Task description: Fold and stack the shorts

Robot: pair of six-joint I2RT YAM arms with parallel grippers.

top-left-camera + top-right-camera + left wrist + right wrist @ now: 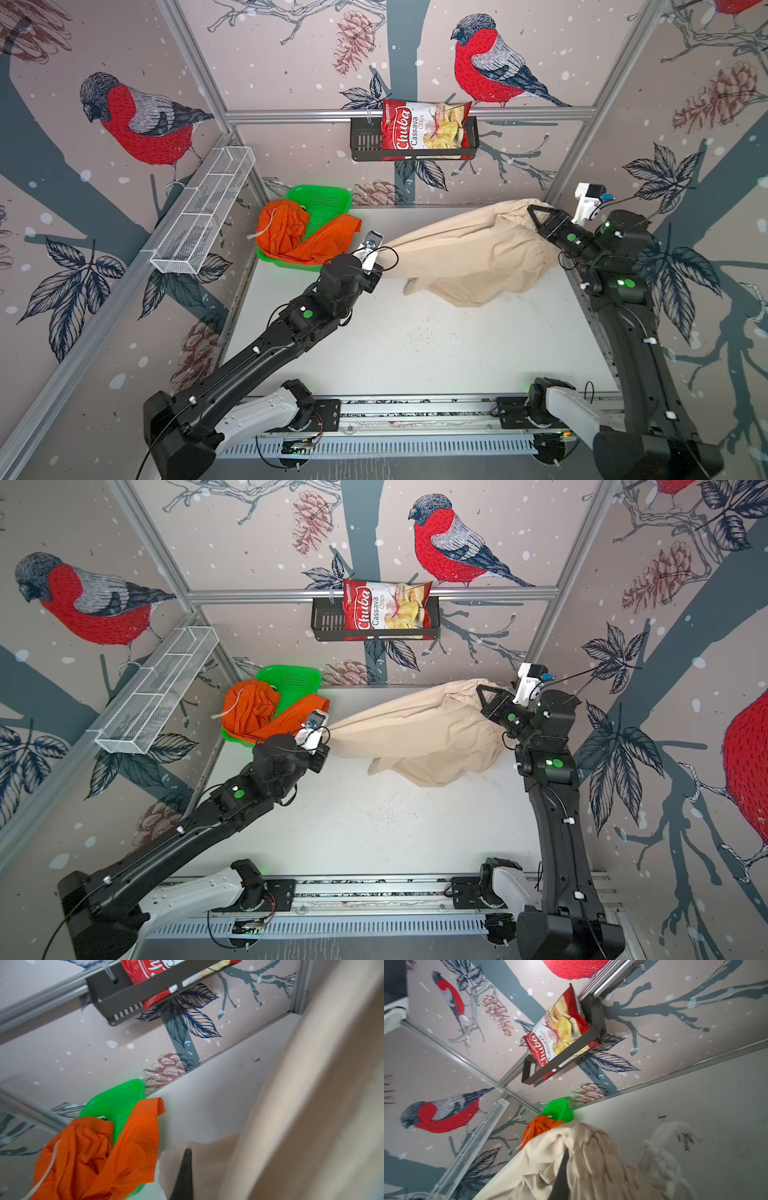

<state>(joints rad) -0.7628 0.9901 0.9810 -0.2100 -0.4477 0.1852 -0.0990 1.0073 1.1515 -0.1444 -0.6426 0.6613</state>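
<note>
The beige shorts hang stretched between both grippers above the white table, with their lower folds sagging onto it. My left gripper is shut on one end of the cloth; in the left wrist view its dark fingers pinch the beige fabric. My right gripper is shut on the gathered waistband at the back right, also seen from its wrist. The orange shorts lie crumpled in the green basket.
The green basket stands at the table's back left corner. A white wire shelf runs along the left wall. A chips bag sits in a black basket on the back wall. The arms' base rail lines the front edge.
</note>
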